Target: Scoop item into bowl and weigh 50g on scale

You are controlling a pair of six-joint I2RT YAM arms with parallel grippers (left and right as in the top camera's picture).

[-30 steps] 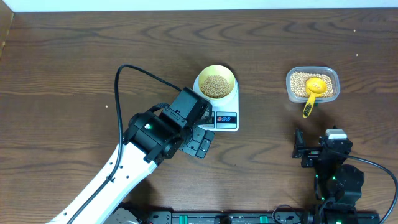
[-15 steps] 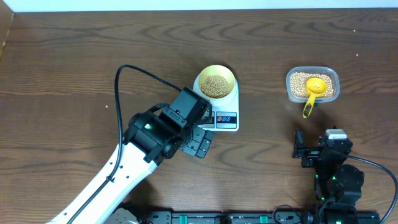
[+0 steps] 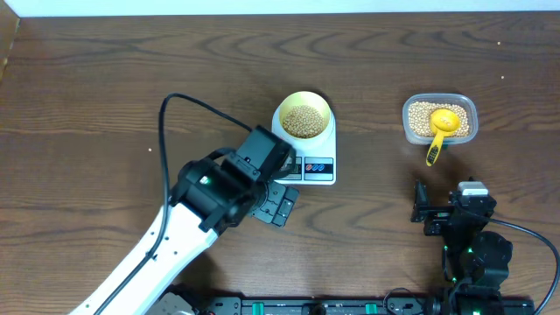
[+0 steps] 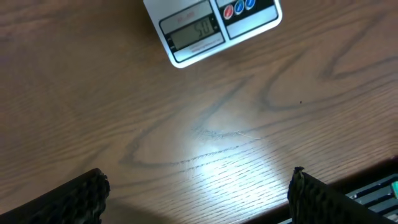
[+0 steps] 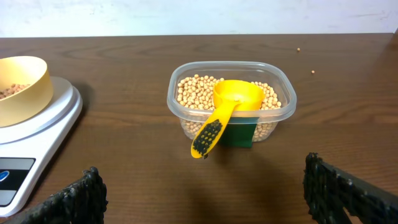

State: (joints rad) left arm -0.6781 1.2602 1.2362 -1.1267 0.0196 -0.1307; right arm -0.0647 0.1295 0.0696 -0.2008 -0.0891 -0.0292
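Tan-beige round beans (image 3: 303, 122) sit in the small pale-yellow round bowl (image 3: 325, 109) on the white digital kitchen scale (image 4: 214, 25). The left gripper (image 4: 199, 196) and right gripper (image 5: 205, 193) gape empty. The left hovers just beside the scale: a nudge could disturb the reading or spill beans

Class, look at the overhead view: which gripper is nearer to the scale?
Left. The left gripper hangs open just in front of the scale, by its display. The right gripper sits far to its right, in front of the bean tub.
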